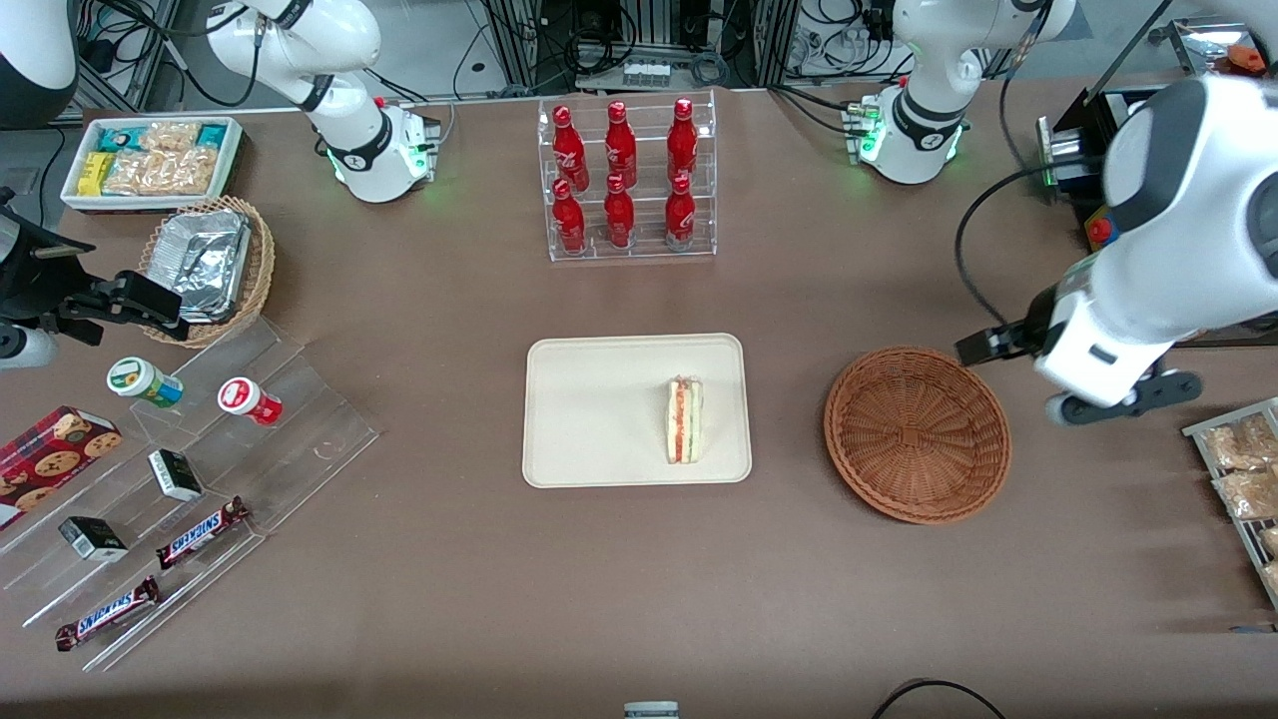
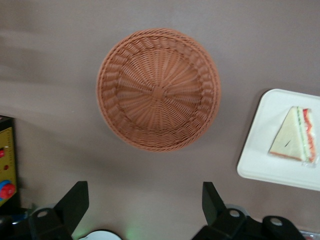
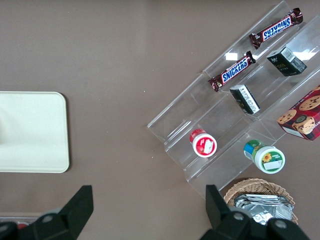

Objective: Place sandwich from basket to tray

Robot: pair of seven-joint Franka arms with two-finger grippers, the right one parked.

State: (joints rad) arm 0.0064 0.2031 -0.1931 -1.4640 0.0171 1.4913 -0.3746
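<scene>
The sandwich point(image 1: 685, 419) lies on the cream tray point(image 1: 599, 409), near the tray's end toward the working arm, with its red and green filling showing. The round reddish-brown basket point(image 1: 917, 431) beside the tray holds nothing. My left gripper point(image 1: 983, 346) is open and empty, raised above the table beside the basket, toward the working arm's end. In the left wrist view the basket point(image 2: 159, 90), the tray point(image 2: 260, 165) and the sandwich point(image 2: 292, 137) all show, with the gripper point(image 2: 145, 200) well apart from them.
A clear rack of red bottles point(image 1: 626, 180) stands farther from the camera than the tray. A stepped acrylic stand point(image 1: 200, 479) with snacks, a tan basket of foil containers point(image 1: 210, 265) and a white snack bin point(image 1: 150, 160) lie toward the parked arm's end. Bagged snacks point(image 1: 1243, 469) lie near the working arm.
</scene>
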